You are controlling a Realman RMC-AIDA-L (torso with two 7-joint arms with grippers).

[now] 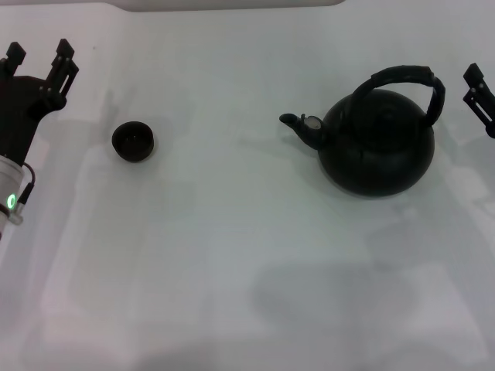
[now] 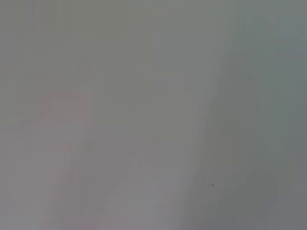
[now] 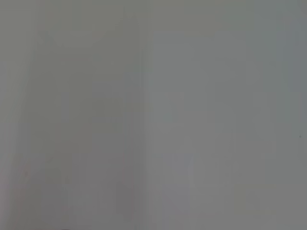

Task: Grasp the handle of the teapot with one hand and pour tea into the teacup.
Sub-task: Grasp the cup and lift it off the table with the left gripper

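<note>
Gripper on the right (image 1: 481,97) hangs at the far right edge, just beside the teapot (image 1: 377,143) but not touching it; only part of it shows, but its jaws stand wide open. Left gripper (image 1: 40,63) waits at the left edge, jaws apart, near the teacup (image 1: 133,141). Teapot and teacup stand well apart on the white tabletop (image 1: 232,255), spout toward the cup. Nothing is grasped yet. Next, I judge, the right gripper must reach the handle (image 1: 402,77) arching over the pot.

Black teapot (image 1: 379,147), black teacup (image 1: 133,141), white table (image 1: 232,255)
</note>
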